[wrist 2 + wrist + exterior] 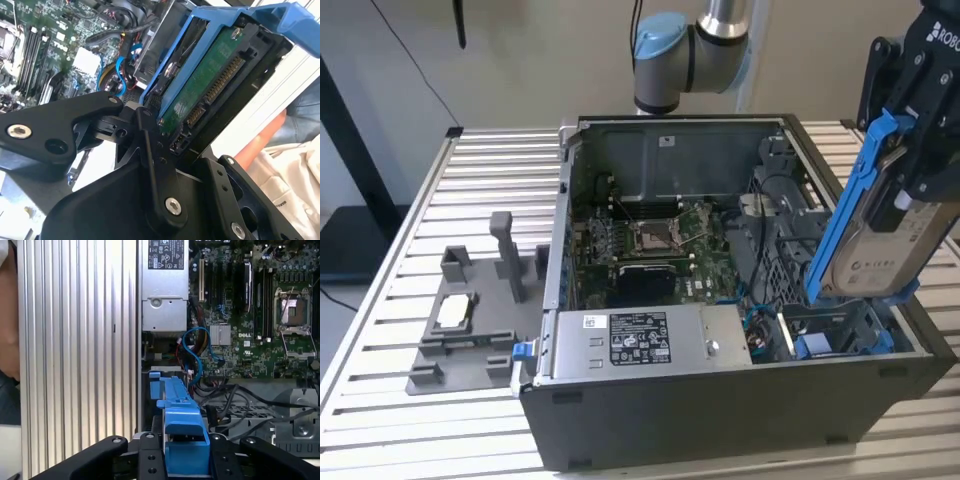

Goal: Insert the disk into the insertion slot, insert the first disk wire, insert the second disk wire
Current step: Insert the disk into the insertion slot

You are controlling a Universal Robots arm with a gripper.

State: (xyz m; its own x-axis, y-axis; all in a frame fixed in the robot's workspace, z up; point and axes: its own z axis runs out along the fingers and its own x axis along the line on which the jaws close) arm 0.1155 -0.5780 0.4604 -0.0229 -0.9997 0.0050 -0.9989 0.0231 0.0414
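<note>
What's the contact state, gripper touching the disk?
Touching. In the first wrist view the gripper clamps the disk by its blue carrier on both sides; the exterior view shows it held tilted over the case.

I work over a table (pixel 490 170) of pale metal slats, ribbed from end to end. Two things lie directly on it. Toward the exterior view's right lies a dark grey computer case (pixel 720 415), flat on its side with the open face up. Just beside it, on the exterior view's left, sits a grey fixture plate (pixel 470 352) with upright posts (pixel 507 250). A small flat silvery square (pixel 455 312) rests on that plate, perhaps a chip; I cannot tell.
</note>
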